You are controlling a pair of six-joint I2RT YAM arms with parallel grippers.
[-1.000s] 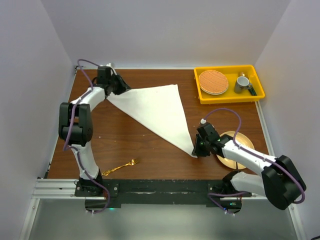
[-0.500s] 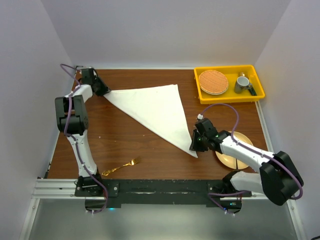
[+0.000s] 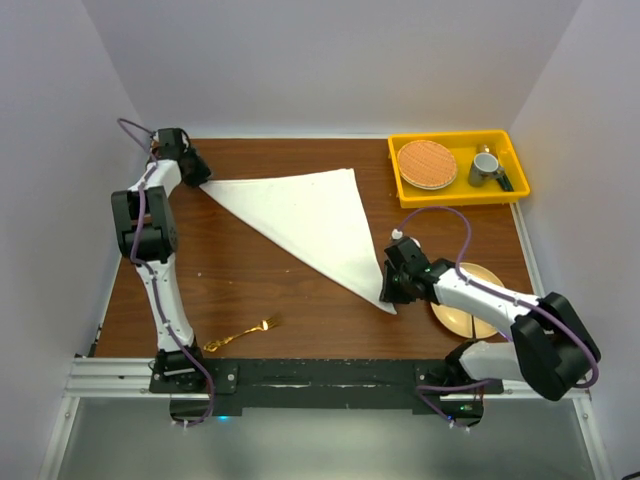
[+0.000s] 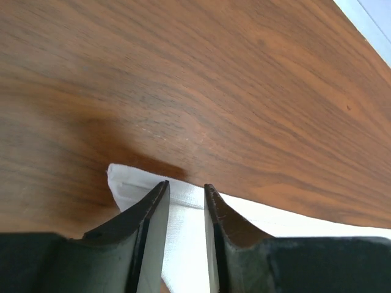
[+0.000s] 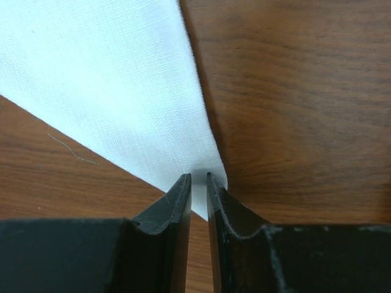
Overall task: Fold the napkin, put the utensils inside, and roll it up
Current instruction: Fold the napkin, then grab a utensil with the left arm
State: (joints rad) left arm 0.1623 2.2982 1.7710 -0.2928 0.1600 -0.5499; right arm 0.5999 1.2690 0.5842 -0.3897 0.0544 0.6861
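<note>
Fingers (image 4: 151, 213) of L gripper (image 4: 185, 188) narrowly apart astride napkin (image 3: 310, 220) far-left corner | R gripper (image 5: 198, 178) near-shut at near tip, grip unclear | we reckon: lift straight up, no drag on fold | fork (image 3: 240, 333) lies near-left, well apart

**Folded napkin and gold fork lying apart on a wooden table**

An off-white cloth napkin (image 3: 312, 222) lies flat on the brown wooden table (image 3: 250, 275), folded into a large triangle. One long edge runs along the far side. From there the cloth narrows to a sharp tip pointing toward the near right. It is plain, smooth and unmarked. A slim, shiny gold fork (image 3: 240, 335) lies near the front edge, left of centre, angled diagonally, well apart from the napkin.
</note>
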